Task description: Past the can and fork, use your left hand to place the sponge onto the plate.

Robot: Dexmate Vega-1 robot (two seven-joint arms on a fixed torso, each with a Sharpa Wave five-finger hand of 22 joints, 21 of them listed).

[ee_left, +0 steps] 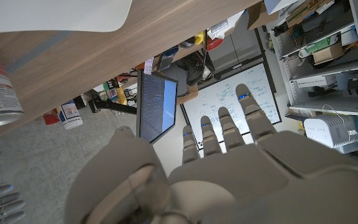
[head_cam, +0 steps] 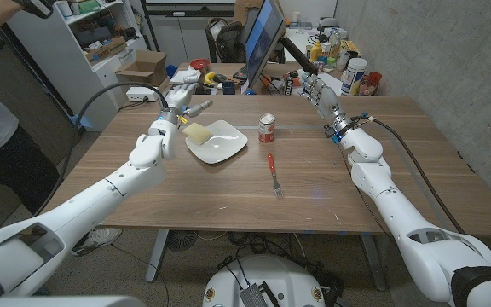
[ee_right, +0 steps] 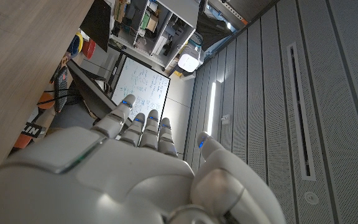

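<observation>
On the plate (head_cam: 220,143), at its left rim, lies the sponge (head_cam: 197,131); the left hand (head_cam: 180,106) beside it is open-fingered, holding nothing. Withdrawing carelessly could knock the sponge off.

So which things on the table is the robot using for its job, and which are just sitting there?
For the job:
sponge, lying on the plate's edge
plate
left hand, beside the sponge
can and fork, the landmarks it names

Just lying about:
right hand, waiting
monitor
clutter at the table's far edge
</observation>
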